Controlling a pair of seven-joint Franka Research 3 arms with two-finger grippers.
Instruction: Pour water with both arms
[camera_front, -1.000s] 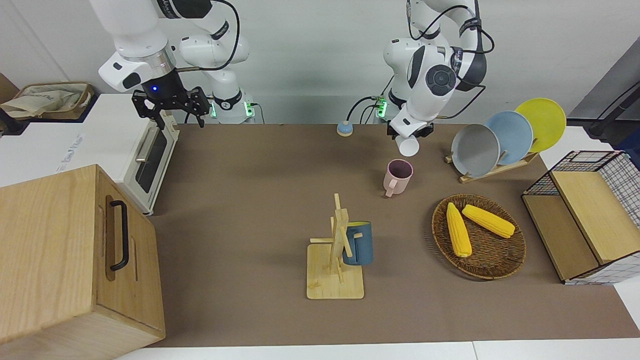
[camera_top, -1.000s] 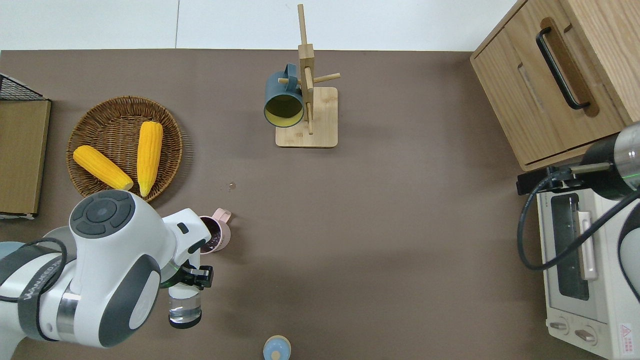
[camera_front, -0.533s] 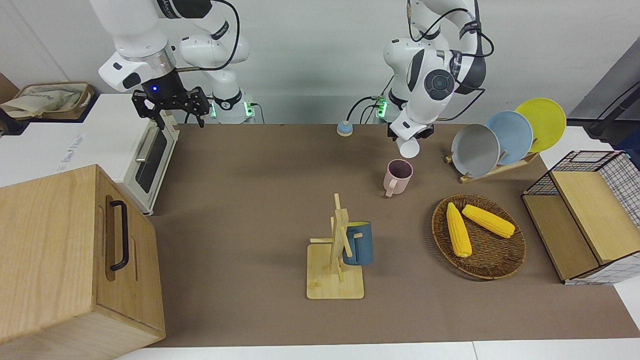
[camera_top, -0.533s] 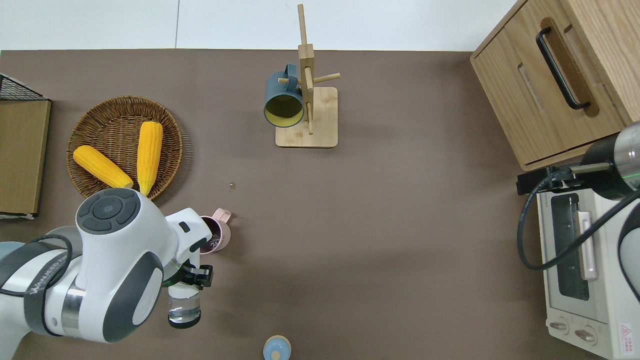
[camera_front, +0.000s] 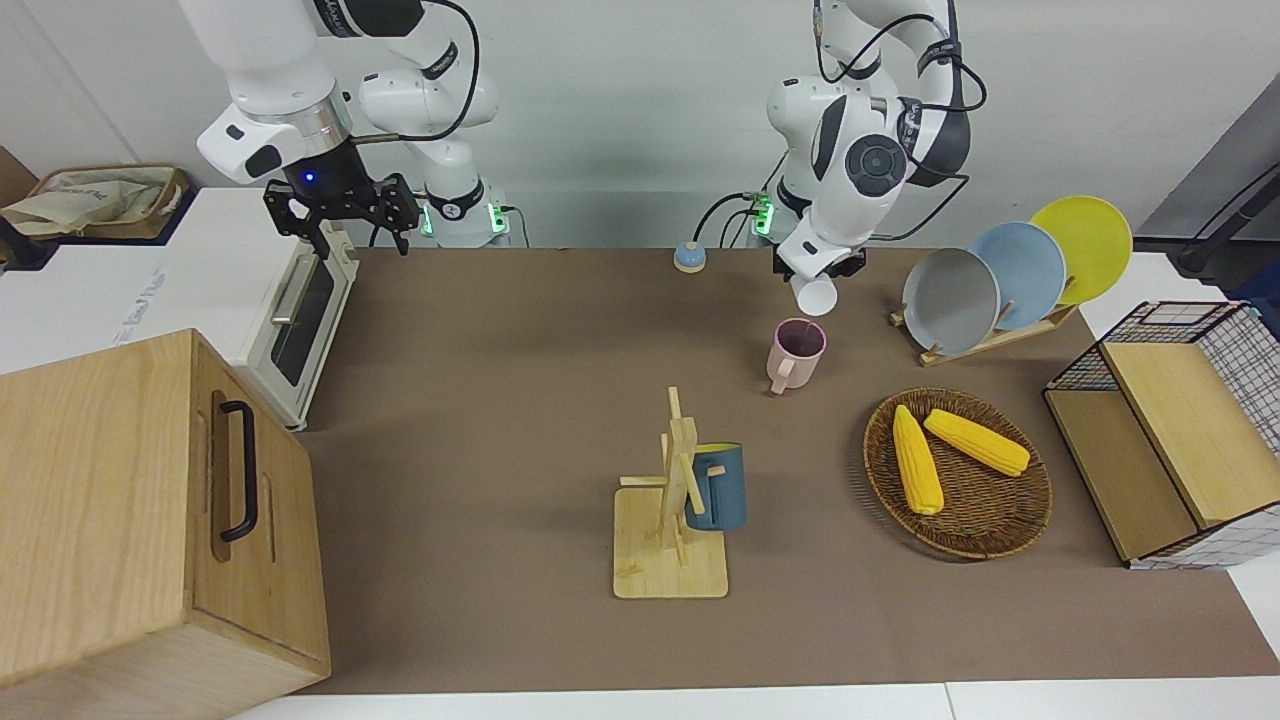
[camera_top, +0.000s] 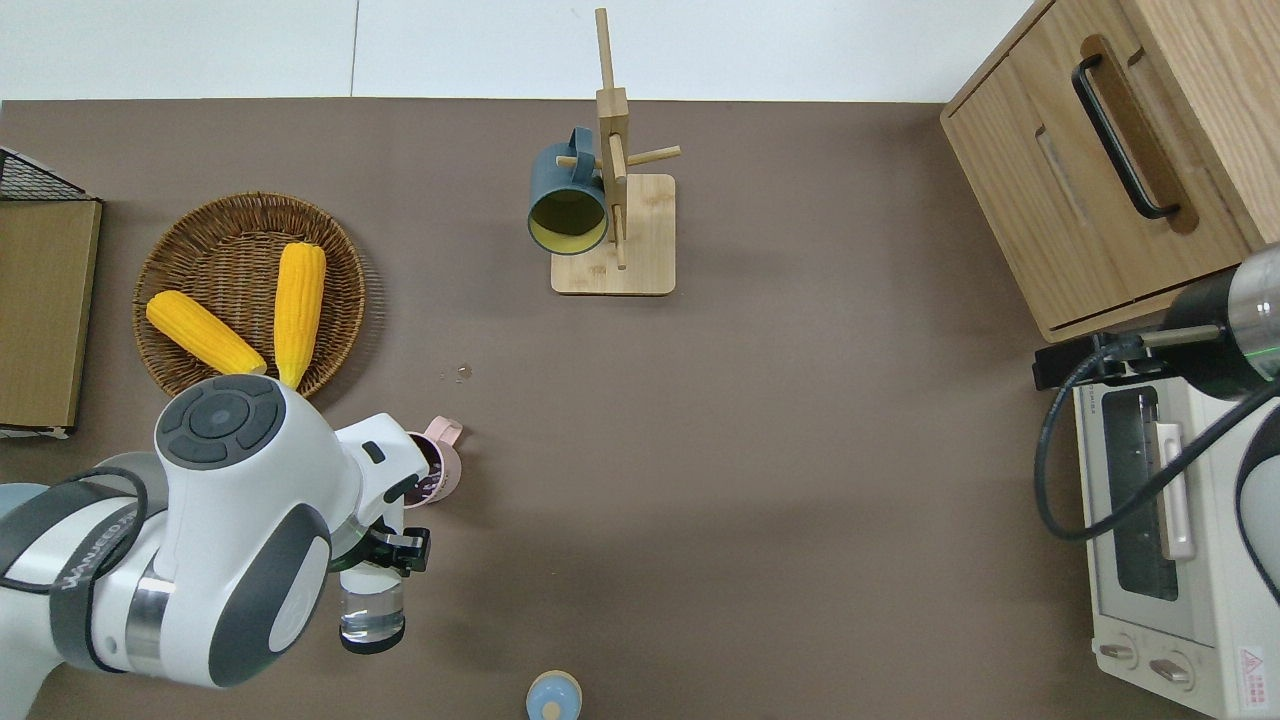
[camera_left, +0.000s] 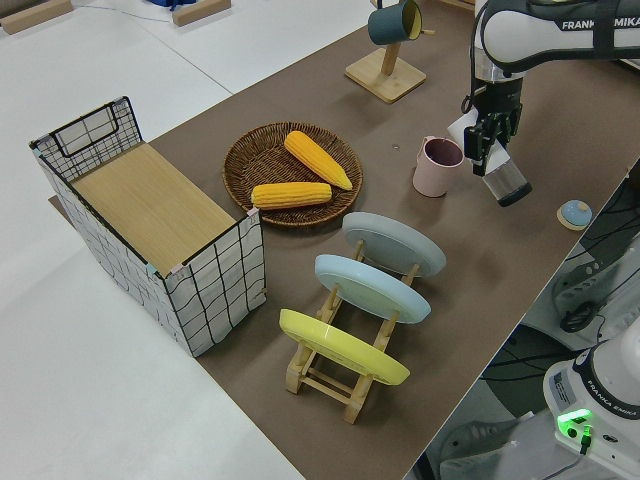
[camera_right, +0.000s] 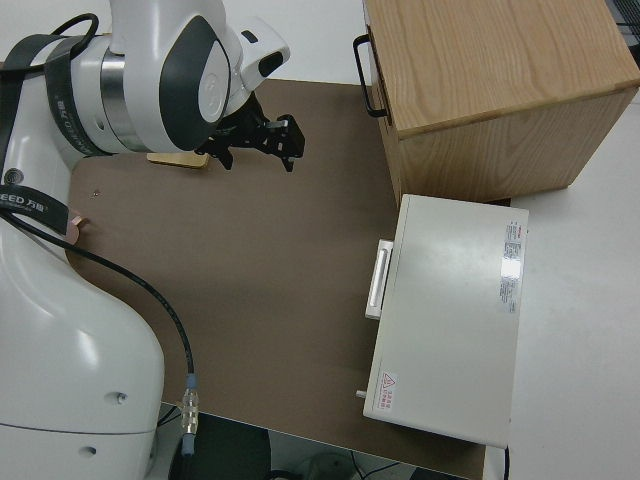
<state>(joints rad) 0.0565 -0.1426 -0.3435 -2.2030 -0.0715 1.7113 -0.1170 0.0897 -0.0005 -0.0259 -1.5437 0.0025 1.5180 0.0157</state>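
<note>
Left tool (camera_top: 385, 553) grips tilted white-and-clear container (camera_top: 371, 617), seemingly beside pink mug (camera_top: 437, 470)

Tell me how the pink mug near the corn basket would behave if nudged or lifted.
The pink mug stands upright on a flat base, so a low nudge would probably slide it, not tip it. It looks rigid and likely light. Its side handle should offer a firm hold. Something dark shows inside it, so a quick lift might spill.
</note>
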